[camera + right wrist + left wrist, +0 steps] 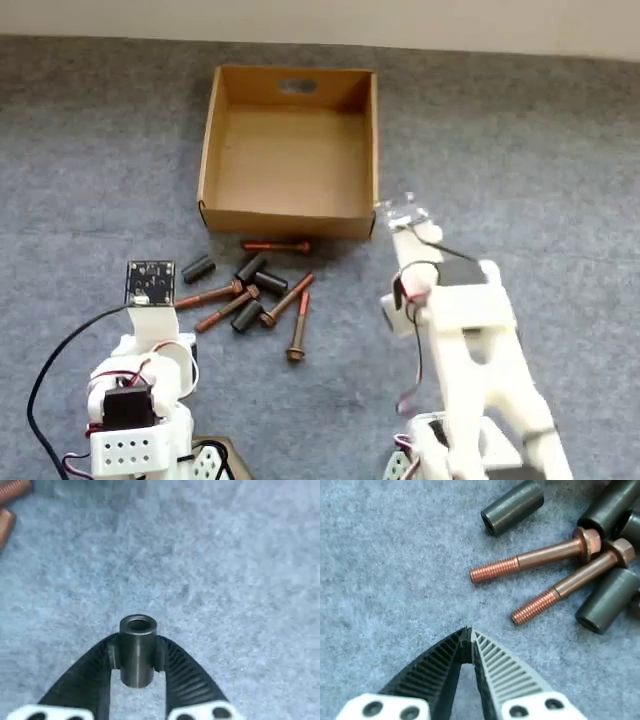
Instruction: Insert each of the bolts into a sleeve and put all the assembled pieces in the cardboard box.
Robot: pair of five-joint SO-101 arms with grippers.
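Observation:
Several copper bolts (287, 300) and dark sleeves (246, 316) lie in a loose pile on the grey carpet in front of the cardboard box (285, 220). One more bolt (275, 245) lies against the box's front wall. My left gripper (468, 632) is shut and holds nothing. It hangs just above the carpet, a short way from two bolts (535, 560) and a sleeve (512, 507). My right gripper (137, 652) is shut on a dark sleeve (137, 645), held with its bore facing away from the wrist, above bare carpet.
The left arm's wrist (150, 283) sits at the pile's left edge. The right arm (450, 310) stands right of the pile, near the box's front right corner. Bolt ends (12, 490) show at the edge of the right wrist view.

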